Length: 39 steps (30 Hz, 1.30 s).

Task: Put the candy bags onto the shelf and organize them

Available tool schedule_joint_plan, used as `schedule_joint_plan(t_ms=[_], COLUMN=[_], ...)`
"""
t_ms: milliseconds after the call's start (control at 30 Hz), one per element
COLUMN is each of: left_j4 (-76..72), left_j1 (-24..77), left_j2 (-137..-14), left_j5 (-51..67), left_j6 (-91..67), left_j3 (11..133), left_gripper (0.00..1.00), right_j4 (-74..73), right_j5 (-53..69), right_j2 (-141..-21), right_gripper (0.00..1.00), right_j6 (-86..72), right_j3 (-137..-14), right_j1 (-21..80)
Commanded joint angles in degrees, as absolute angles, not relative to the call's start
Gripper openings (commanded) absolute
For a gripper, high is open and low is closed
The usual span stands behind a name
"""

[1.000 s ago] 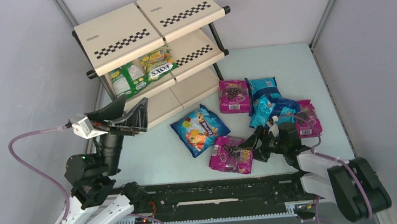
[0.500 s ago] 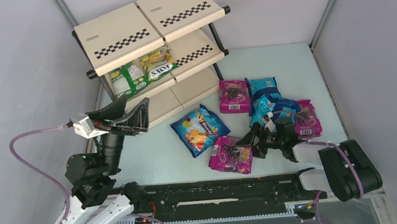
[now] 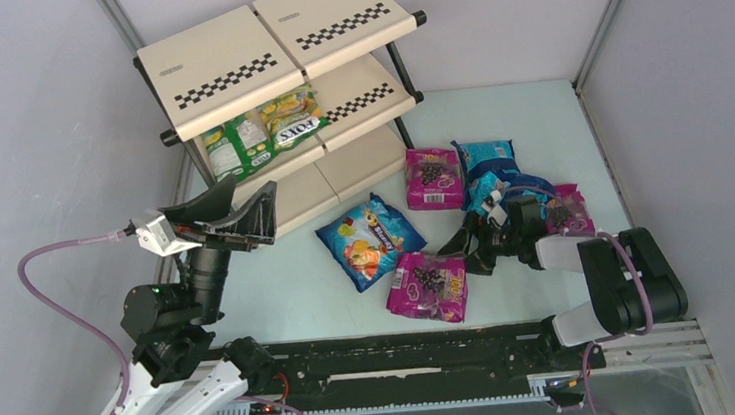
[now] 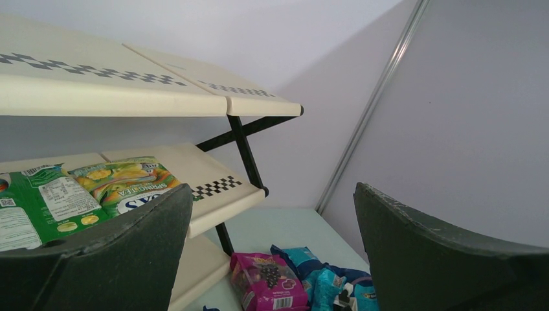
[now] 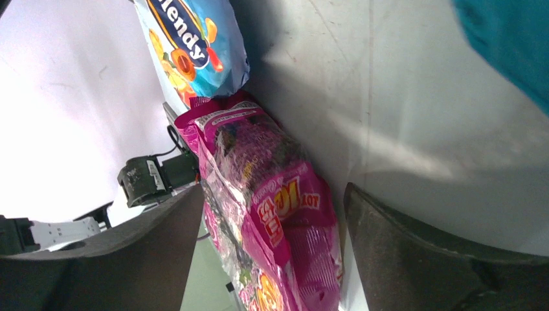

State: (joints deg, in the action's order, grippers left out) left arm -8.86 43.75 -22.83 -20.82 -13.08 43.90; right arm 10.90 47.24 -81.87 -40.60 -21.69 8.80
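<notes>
- The shelf (image 3: 231,74) stood at 11 o'clock on the table (image 3: 300,284), with green bags (image 3: 262,136) on the left half of its middle tier
- A blue fruit bag (image 3: 370,239), a near magenta bag (image 3: 429,285), a far magenta bag (image 3: 432,178) and teal bags (image 3: 487,162) lay loose on the table at the shelf's 4 o'clock
- The left gripper (image 3: 249,186) hung at the shelf's 7 o'clock, fingers spread wide, holding nothing
- The right gripper (image 3: 463,257) sat low, just beside the near magenta bag at its 2 o'clock, fingers wide apart and not gripping

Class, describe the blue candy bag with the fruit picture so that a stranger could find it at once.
Start at the checkered shelf at the far left. Just in front of its lowest tier lies the blue bag, left of the magenta bags. It alone shows orange fruit.
</notes>
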Motion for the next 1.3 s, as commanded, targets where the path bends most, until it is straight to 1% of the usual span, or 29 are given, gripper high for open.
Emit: schedule_joint_plan(t_ms=[0, 33, 200, 367, 433, 533, 667, 833, 900, 967, 1000, 1033, 1067, 1133, 1200, 1267], left_j4=[-10.2, -10.3, -10.3, -10.4, -10.4, -10.4, -10.4, -10.4, -10.4, -10.4, -10.4, -10.4, -10.4, -10.4, -10.4, -10.4], left_j1=[43.7, 43.6, 43.6, 43.6, 43.6, 43.6, 43.5, 43.5, 43.4, 43.3, 43.2, 43.2, 43.3, 43.2, 43.1, 43.0], left_j2=[-23.0, -23.1, -23.2, -23.4, -23.5, -23.6, -23.9, -24.3, -24.3, -24.5, -24.5, -24.7, -24.8, -25.0, -25.0, -25.2], left_j5=[-20.8, -20.8, -21.1, -20.9, -20.9, -20.9, -20.8, -20.6, -20.6, -20.5, -20.5, -20.5, -20.5, -20.3, -19.9, -19.7], left_j6=[-13.4, -13.4, -13.3, -13.4, -13.4, -13.4, -13.6, -13.8, -13.9, -13.9, -13.9, -13.9, -14.0, -14.1, -14.1, -14.1], left_j3=[43.7, 43.7, 43.7, 43.7, 43.7, 43.7, 43.7, 43.7, 43.7, 43.7, 43.7, 43.7, 43.7, 43.7, 43.7, 43.8], left_gripper=[1.0, 1.0, 1.0, 1.0, 1.0, 1.0, 1.0, 1.0, 1.0, 1.0, 1.0, 1.0, 1.0, 1.0, 1.0, 1.0], right_j4=[10.2, 11.9, 22.6, 32.4, 38.5, 46.8, 49.6, 58.9, 59.5, 60.4, 62.6, 65.4, 68.0, 70.3, 69.0, 68.2], right_j5=[48.8, 49.8, 52.6, 54.7, 55.5, 56.0, 52.7, 48.5, 46.4, 45.1, 44.9, 44.7, 44.8, 45.1, 45.2, 45.0], right_j2=[-87.1, -87.5, -86.8, -86.5, -86.9, -88.4, -91.5, -95.2, -96.2, -96.9, -97.1, -97.2, -97.2, -97.0, -96.7, -96.4], right_gripper=[0.85, 0.81, 0.75, 0.74, 0.74, 0.76, 0.76, 0.74, 0.68, 0.56, 0.5, 0.43, 0.39, 0.35, 0.3, 0.27], right_j6=[-37.8, -38.7, -45.3, -51.2, -54.3, -57.9, -58.5, -62.7, -62.9, -63.2, -63.9, -65.1, -66.2, -67.0, -66.5, -66.2], right_j3=[-21.4, -21.1, -17.1, -11.7, -8.9, -5.9, -4.8, -3.4, -3.5, -3.1, -2.0, -0.7, -0.2, 1.9, 1.9, 2.0], right_j1=[12.7, 13.5, 15.2, 15.3, 15.2, 15.4, 17.3, 21.6, 23.2, 24.2, 24.2, 24.2, 23.9, 23.1, 23.1, 23.5])
